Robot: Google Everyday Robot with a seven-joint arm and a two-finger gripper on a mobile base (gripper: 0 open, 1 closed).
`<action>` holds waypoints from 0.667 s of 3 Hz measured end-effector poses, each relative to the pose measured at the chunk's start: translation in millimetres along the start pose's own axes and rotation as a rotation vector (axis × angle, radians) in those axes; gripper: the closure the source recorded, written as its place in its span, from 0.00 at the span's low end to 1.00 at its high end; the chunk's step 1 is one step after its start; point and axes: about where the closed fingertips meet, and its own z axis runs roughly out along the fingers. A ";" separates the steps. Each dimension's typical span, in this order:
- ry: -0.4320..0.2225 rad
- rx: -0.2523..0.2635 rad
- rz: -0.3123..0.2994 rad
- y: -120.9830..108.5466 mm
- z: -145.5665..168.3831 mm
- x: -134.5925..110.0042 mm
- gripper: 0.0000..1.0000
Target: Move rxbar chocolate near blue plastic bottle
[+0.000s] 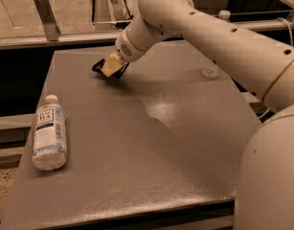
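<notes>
The arm (209, 37) reaches in from the right side of the camera view and extends over the far left part of the grey surface (151, 166). The gripper (112, 67) is positioned at the end of the arm, low over the surface and near its far edge. The jaws are closed narrowly on the rxbar chocolate (98, 67), a small flat black wrapper. One dark corner of the wrapper protrudes to the left of the jaws, and another dark edge shows beneath them. Whether the wrapper touches the surface or is held just above it cannot be determined. The blue plastic bottle (49, 137) lies on its side near the left edge of the surface, toward the near side. Its white cap (51, 99) points toward the far edge, and its label with dark lettering faces upward. The bottle and the rxbar chocolate are well apart, with bare surface between them. The base of a clear bottle (209, 72) sits on the surface to the right of the gripper, under the arm.
</notes>
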 end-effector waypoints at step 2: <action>-0.009 -0.166 -0.034 66.2 7.4 20.5 1.00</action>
